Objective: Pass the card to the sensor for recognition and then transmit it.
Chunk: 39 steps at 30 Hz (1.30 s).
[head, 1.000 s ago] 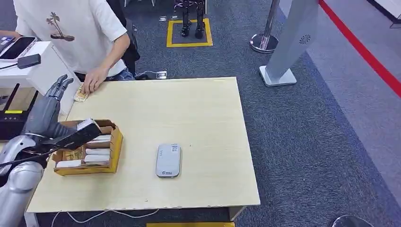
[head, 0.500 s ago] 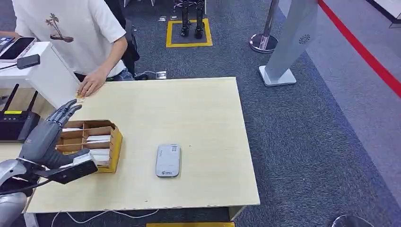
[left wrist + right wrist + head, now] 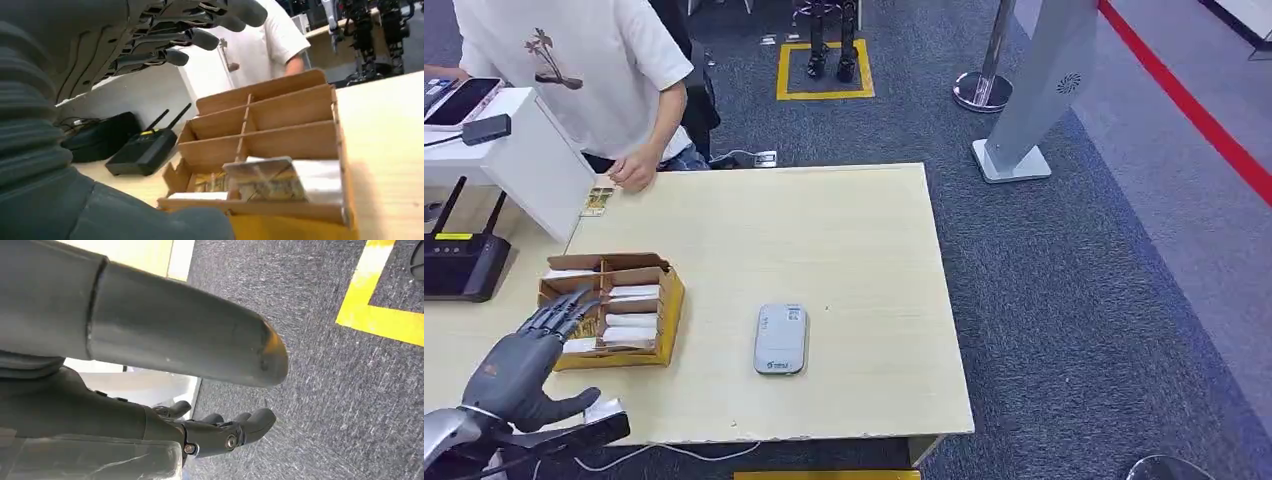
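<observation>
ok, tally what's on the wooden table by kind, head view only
Compartment box: 1
Grey sensor: 1
Loose card by the person's hand: 1
Robot's left hand, over the near edge, nothing in its fingers: 1
Total: 4
Cards inside the box are stacked, too tight to count.

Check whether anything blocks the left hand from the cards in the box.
Nothing visible does. The left hand hovers open at the near left corner of the cardboard box, with the cards lying exposed in its open-topped compartments.

Head view high over table [image 3: 844,240], left wrist close on box [image 3: 280,130], right wrist floorward
</observation>
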Tool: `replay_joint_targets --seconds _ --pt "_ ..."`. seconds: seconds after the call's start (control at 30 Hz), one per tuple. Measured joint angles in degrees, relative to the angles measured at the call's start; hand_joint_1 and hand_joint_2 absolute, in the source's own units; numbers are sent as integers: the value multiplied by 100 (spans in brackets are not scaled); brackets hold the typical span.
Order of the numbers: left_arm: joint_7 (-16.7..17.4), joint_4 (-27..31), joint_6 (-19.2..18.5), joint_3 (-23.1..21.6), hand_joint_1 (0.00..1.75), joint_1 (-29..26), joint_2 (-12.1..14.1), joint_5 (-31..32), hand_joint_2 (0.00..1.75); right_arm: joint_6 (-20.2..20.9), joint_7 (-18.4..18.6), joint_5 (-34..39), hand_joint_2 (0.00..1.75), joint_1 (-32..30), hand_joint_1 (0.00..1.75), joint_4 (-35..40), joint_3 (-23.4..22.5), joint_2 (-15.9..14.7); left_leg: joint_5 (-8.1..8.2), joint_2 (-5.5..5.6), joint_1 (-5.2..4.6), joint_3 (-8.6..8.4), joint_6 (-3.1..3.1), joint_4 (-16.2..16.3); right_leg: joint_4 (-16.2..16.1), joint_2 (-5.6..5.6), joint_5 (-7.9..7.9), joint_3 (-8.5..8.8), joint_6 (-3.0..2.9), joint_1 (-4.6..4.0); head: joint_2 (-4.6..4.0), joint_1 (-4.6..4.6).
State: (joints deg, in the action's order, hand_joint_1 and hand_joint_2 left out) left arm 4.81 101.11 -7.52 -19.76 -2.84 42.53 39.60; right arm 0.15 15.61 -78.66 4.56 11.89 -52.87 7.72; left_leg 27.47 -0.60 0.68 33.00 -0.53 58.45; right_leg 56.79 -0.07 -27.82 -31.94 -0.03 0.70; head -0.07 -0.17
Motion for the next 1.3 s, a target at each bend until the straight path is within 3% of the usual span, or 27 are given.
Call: replay_joint_targets --seconds 0.27,0.77,0.93,1.3 --pt "177 -54 -44 48 0 -65 39 339 175 0 0 -55 0 3 0 0 0 0 0 3 -1 0 0 0 -1 -2 0 0 0 0 0 -2" --pt "162 -1324 -199 -129 0 1019 -646 589 175 7 -11 -208 0 26 0 0 15 0 -2 7 -1 0 1 0 -1 -5 2 1 1 0 0 -2" --pt "158 -1512 -205 -251 0 1186 -776 597 175 9 -9 -208 0 30 0 0 17 0 -1 6 -1 0 1 1 -1 -4 2 -1 1 0 -2 -2" --pt "118 -1547 -330 -383 0 1227 -776 259 175 22 -9 -208 0 30 0 0 17 0 -1 5 0 0 1 0 -1 -3 2 -1 1 0 -2 0"
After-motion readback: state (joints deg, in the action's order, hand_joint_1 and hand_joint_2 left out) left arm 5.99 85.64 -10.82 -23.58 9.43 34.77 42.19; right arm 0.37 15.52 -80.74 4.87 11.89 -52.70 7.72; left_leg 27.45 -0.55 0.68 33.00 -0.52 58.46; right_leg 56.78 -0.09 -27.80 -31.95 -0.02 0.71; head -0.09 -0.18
